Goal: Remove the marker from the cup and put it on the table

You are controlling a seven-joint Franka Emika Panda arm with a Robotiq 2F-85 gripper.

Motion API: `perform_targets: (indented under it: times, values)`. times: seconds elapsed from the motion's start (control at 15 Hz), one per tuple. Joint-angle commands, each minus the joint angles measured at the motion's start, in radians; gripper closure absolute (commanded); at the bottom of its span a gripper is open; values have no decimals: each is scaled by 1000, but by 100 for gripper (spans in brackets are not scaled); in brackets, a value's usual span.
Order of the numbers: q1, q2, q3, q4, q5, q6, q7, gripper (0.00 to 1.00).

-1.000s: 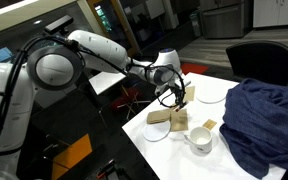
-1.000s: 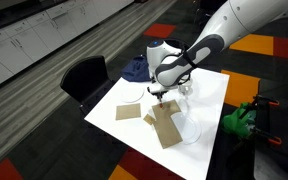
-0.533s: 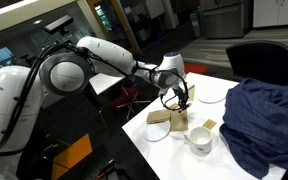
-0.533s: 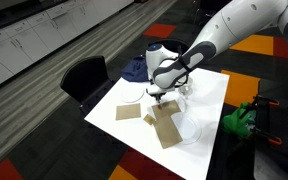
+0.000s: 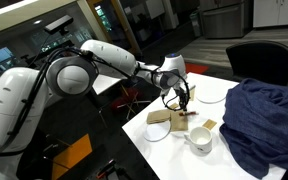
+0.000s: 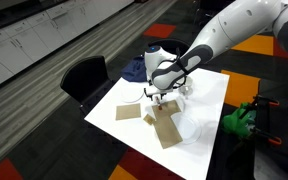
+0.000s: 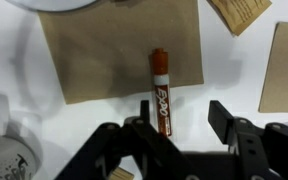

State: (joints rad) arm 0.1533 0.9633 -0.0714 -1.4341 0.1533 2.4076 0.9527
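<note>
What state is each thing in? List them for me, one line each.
marker: out of the cup, lying flat on a tan piece.
cup: upright, nothing sticking out of it.
gripper: fingers open, over the marker's dark end.
tan piece: lying flat, under the marker.
blue cloth: crumpled in a heap.

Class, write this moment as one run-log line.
claw: open | marker: out of cup, lying on tan card

grey carpet with orange and red tiles, a black chair, pale counters behind.
</note>
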Motion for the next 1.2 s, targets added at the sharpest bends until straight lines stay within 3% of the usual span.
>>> perform_targets:
  times: [0.0, 0.13, 0.87, 1.13]
  values:
    - [19, -16, -9, 6, 1, -13, 39, 5]
    - [36, -42, -16, -18, -8, -8, 46, 0]
    - [176, -334, -92, -285, -177, -8, 249, 0]
    - [173, -460, -80, -401, -256, -10, 244, 0]
